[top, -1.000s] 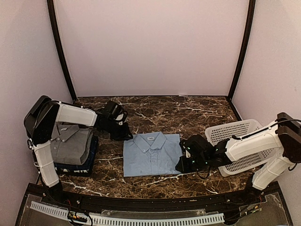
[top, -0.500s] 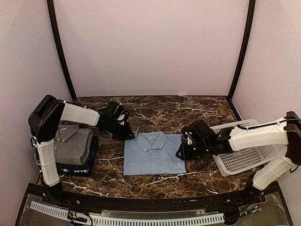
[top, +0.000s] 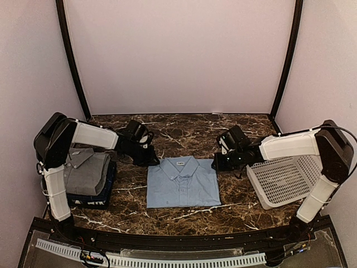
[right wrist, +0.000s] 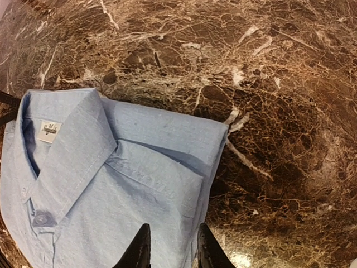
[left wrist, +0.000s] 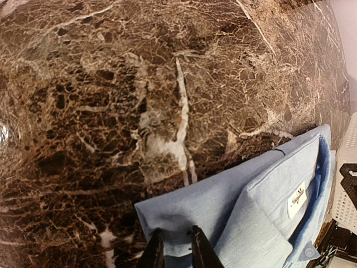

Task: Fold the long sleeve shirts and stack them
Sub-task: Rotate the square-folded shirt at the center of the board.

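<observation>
A light blue long sleeve shirt [top: 181,184] lies folded flat at the table's middle, collar to the far side. My left gripper [top: 150,161] sits at its far left corner; in the left wrist view the gripper [left wrist: 174,248] is shut on that corner of the shirt [left wrist: 251,206]. My right gripper [top: 216,166] hovers at the far right corner, and the right wrist view shows it [right wrist: 170,248] open over the right edge of the shirt [right wrist: 111,167]. A folded grey shirt [top: 86,172] rests on a dark navy one [top: 109,187] at the left.
A white lattice basket [top: 287,181] stands at the right, close beside my right arm. Pink walls close the table in on three sides. Brown marble table [top: 189,134] stretches behind the shirt.
My right arm has swung from the shirt's near right corner to its far right corner, uncovering the basket. My left gripper has stayed at the far left corner.
</observation>
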{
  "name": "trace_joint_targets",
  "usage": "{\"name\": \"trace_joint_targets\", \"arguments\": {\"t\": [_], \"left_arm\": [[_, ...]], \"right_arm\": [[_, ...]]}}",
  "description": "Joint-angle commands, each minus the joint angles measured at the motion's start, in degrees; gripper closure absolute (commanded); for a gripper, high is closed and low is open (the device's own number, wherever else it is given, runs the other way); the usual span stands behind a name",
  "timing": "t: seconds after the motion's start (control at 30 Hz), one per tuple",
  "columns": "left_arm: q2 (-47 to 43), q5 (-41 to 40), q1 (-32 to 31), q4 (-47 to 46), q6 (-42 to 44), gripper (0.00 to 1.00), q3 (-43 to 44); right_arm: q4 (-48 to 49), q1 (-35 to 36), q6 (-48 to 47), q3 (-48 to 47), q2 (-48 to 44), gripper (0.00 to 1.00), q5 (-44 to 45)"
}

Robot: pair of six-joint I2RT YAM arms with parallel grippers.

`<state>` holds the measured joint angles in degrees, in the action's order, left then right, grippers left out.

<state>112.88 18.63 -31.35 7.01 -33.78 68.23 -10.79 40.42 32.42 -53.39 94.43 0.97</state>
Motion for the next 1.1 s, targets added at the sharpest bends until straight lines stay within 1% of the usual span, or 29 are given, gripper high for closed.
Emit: {"name": "trace_joint_targets", "arguments": {"t": [0.0, 0.17, 0.23, 0.37, 0.43, 0.63, 1.07], "left_arm": [[1.47, -0.11, 0.16, 3.64, 1.07, 0.83, 0.24], [1.48, -0.21, 0.22, 3.96, 1.41, 0.83, 0.41], [1.47, -0.19, 0.24, 3.96, 1.43, 0.83, 0.42], [1.52, -0.39, 0.24, 4.27, 1.53, 0.83, 0.42], [1.48, -0.66, 0.31, 4.42, 1.6, 0.83, 0.42], [1.47, -0.96, 0.67, 4.63, 1.77, 0.84, 0.38], [1.21, -1.28, 0.77, 5.14, 2.09, 0.84, 0.98]], "right_arm": [[1.74, -1.35, -1.92, -1.36, 2.44, 0.75, -1.46], [3.37, -1.74, -2.09, -1.79, 4.72, 0.76, -3.34], [3.64, -1.85, -2.08, -2.08, 5.34, 0.79, -3.41], [3.39, -1.99, -2.13, -2.35, 5.92, 0.91, -2.33], [3.07, -2.4, -2.09, -2.06, 5.94, 1.0, -1.33], [4.03, -3.64, -1.49, 0.67, 5.04, 1.0, -1.23], [2.79, -4.44, -1.48, 0.98, 4.86, 1.0, 0.13]]}}
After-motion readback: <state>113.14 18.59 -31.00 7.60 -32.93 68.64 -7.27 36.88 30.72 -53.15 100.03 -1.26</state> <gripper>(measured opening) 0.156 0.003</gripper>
